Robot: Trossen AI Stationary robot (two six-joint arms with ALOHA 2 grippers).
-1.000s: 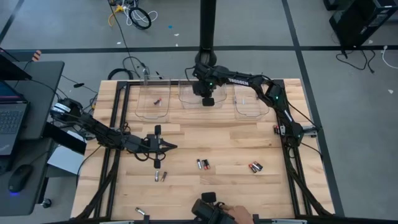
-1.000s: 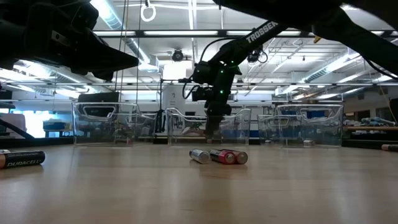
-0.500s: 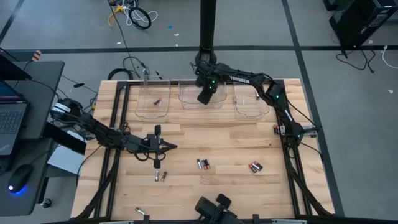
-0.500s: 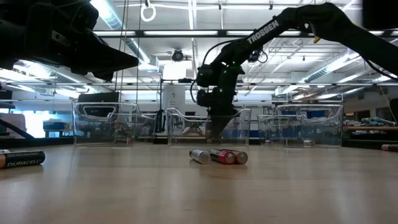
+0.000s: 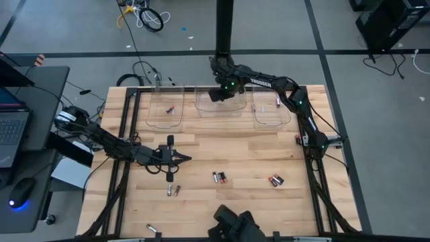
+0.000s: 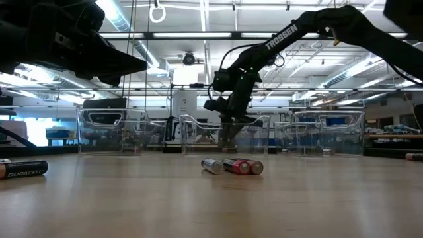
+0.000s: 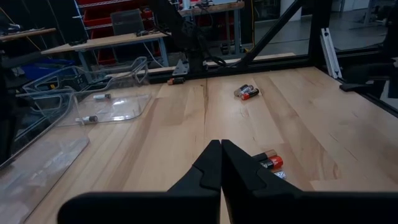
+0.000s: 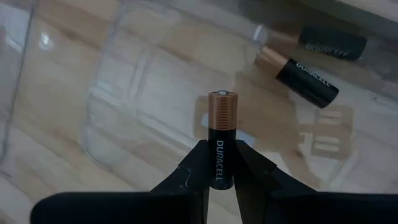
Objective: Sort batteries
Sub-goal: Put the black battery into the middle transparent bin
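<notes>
My right gripper (image 5: 218, 94) reaches into the middle clear bin (image 5: 235, 109) at the table's far edge, shut on a black battery with a copper end (image 8: 222, 146). Two more black-and-copper batteries (image 8: 308, 73) lie on that bin's floor below it. Loose batteries lie on the wood in twos and threes, (image 5: 275, 180), (image 5: 173, 190), with singles near the near edge (image 5: 152, 229) and the right edge (image 5: 299, 140). My left gripper (image 5: 185, 158) hovers shut over the table's left middle, holding nothing. In the low view the right gripper (image 6: 228, 125) reaches down inside the bin. My right gripper pinches the battery's black body (image 8: 222, 167) between its two fingers. The battery lies along the fingers, with its copper end (image 8: 222, 102) sticking out past the fingertips. The fingers come from above, pointing down into the bin. The battery is lifted clear of the bin floor.
Left bin (image 5: 166, 111) holds a small red-ended battery; right bin (image 5: 272, 115) holds a small one too. A black camera mount (image 5: 232, 225) sits at the near edge. Bare wood lies between the bins and the loose groups. A Duracell battery (image 6: 23, 169) lies close to the low camera.
My right gripper has moved toward the table's far edge over the middle bin and has turned, keeping hold of the battery. A person's hand that was at the near edge has gone from view.
</notes>
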